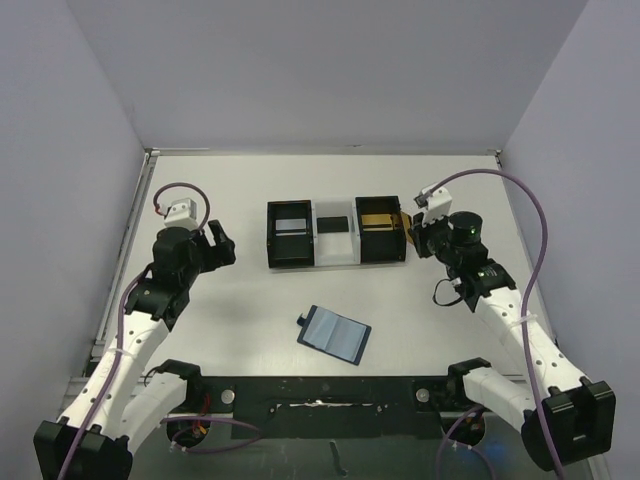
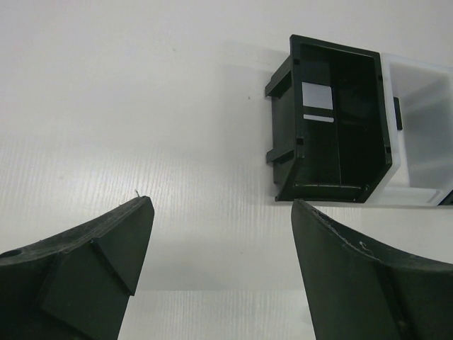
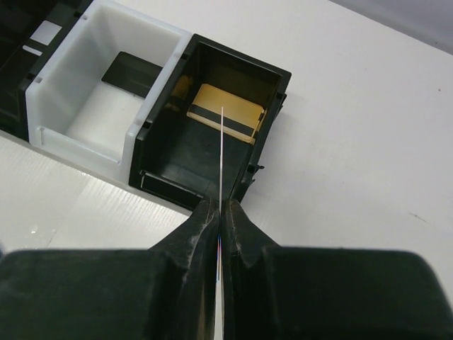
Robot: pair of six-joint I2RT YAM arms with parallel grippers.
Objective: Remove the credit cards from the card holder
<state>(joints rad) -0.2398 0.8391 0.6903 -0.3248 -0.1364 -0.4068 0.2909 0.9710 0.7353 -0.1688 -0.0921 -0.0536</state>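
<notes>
**Right Gripper Pinching a Card at the Right Bin**

The right gripper [image 3: 221, 205] has its fingers pressed together on a thin card [image 3: 221, 151], seen edge-on in the right wrist view. The gripper sits just beside the right black bin [image 3: 239, 57]. A gold card [image 3: 241, 112] lies flat on that bin's floor. A dark card [image 3: 134, 71] lies in the white middle compartment [image 3: 85, 120]. A grey card [image 2: 317, 98] rests in the left black bin [image 2: 333, 163].

The left gripper [image 2: 221, 205] is spread wide and holds nothing, near the left black bin.

The card holder [image 1: 335, 333] lies open on the table [image 1: 230, 300], in front of the bins and well apart from both grippers.
</notes>
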